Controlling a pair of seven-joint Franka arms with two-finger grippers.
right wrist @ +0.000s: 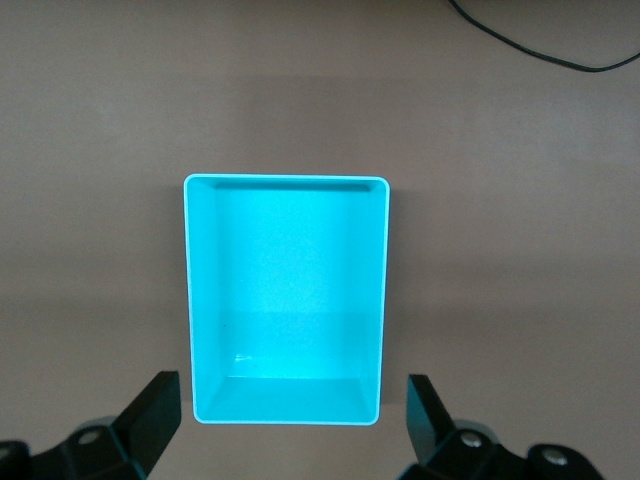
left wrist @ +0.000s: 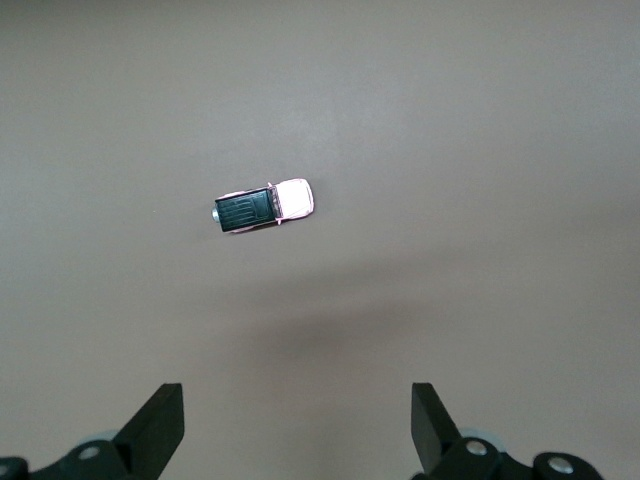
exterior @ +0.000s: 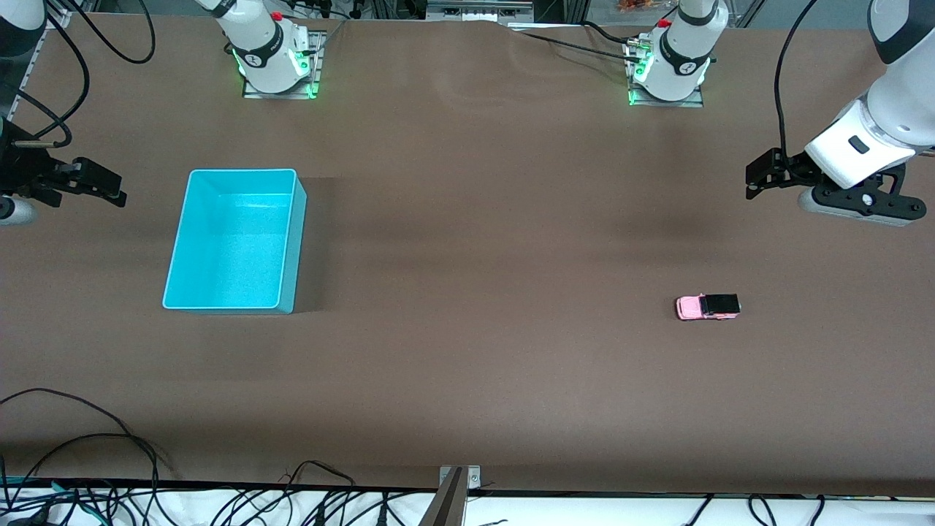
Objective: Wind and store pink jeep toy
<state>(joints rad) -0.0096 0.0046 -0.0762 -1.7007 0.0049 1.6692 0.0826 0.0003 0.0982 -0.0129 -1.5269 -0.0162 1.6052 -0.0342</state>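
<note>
- Pink jeep toy (exterior: 708,307) stands on its wheels on the brown table (exterior: 467,365), toward the left arm's end, touching nothing.
- Long axis runs along the table's length, from one arm's end toward the other. The black roof sits over the half toward the left arm's end; the bare pink half points toward the right arm's end and the bin.
- In the left wrist view the jeep toy (left wrist: 263,206) shows from above: dark roof on one half, pale pink on the other, axis slightly tilted.
- Left pincer (exterior: 756,179) hangs in the air over the table near the left arm's end, released, fingers wide apart, holding nothing. The jeep lies on the table well apart from it, nearer to the front camera than the spot under the pincer, not between the fingers.
- Left wrist view: both fingertips (left wrist: 160,420) frame bare table; the jeep lies ahead of them, closer to one finger's line than the other.
- Turquoise bin (exterior: 292,234), rectangular and open-topped, stands toward the right arm's end, well apart from the jeep; nothing visible inside it.
- Right pincer (exterior: 98,183) waits in the air near the right arm's end of the table, just beside the bin, released and holding nothing.
- Right wrist view: bin (right wrist: 285,182) ahead, spread fingertips (right wrist: 155,415) either side of its nearest end.
- Loose black cables (exterior: 88,453) lie along the table's edge nearest the front camera.
</note>
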